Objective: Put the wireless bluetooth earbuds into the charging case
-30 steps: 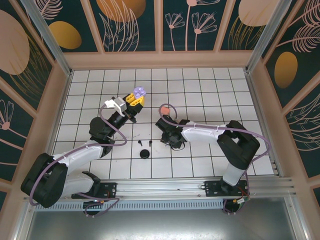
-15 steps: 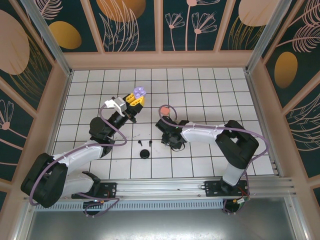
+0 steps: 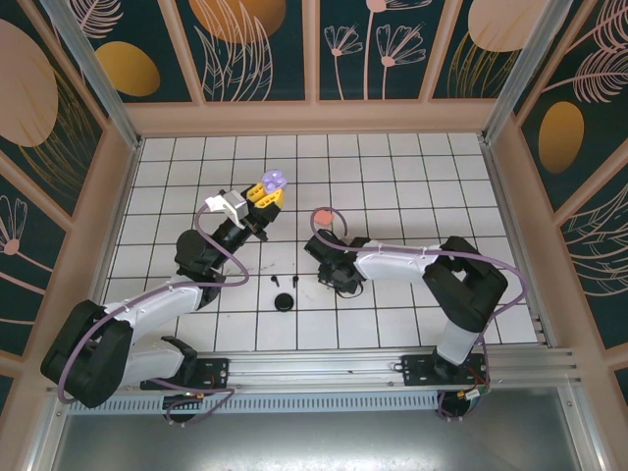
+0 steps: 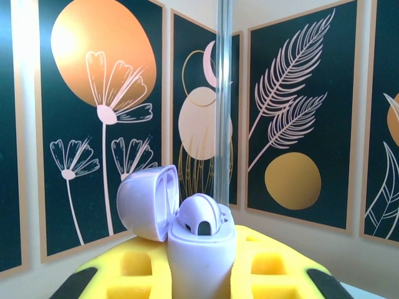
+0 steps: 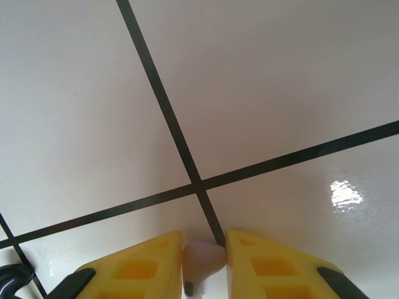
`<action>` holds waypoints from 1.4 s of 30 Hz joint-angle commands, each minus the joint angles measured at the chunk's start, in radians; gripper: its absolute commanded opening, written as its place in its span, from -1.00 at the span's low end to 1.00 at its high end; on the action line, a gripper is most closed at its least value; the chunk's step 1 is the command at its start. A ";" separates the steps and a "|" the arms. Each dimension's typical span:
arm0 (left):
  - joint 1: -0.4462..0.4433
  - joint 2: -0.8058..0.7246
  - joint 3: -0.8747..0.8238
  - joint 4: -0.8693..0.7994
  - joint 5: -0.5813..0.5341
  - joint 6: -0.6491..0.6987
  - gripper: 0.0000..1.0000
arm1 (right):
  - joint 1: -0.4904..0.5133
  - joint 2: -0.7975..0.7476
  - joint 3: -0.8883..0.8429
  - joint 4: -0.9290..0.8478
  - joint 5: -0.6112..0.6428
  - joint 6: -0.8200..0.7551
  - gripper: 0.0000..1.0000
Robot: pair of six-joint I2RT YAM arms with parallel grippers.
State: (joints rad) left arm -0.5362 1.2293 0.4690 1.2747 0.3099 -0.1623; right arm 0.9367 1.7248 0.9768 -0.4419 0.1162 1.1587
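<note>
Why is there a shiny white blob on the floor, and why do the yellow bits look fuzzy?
Right wrist view: the blob is light glare on the glossy tile; the right gripper's fingers and the lilac earbud between them sit too close to the lens, so they blur. Left wrist view: the left gripper's fingers are soft too, the lilac case sharper.

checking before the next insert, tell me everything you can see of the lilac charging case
The lilac charging case is small, rounded, glossy plastic. Its hinged lid stands open, tipped left in the left wrist view. What looks like a lilac earbud sits in the body. The case stands upright, clamped between the yellow fingers of the left gripper.
</note>
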 commanded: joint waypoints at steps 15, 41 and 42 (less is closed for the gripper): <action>0.004 -0.014 0.046 -0.009 0.105 -0.020 -1.00 | -0.029 -0.301 -0.014 0.024 0.130 -0.131 -0.58; 0.004 0.119 0.206 -0.014 0.377 -0.002 -1.00 | -0.204 -0.462 0.554 0.017 0.028 -0.658 -0.57; 0.004 0.128 0.212 -0.012 0.377 -0.006 -1.00 | -0.203 -0.462 0.557 0.021 0.020 -0.665 -0.57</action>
State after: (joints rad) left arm -0.5365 1.3373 0.6403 1.2095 0.6548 -0.1471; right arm 0.7383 1.2778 1.4986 -0.4294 0.1745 0.5556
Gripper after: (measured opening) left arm 0.177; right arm 0.214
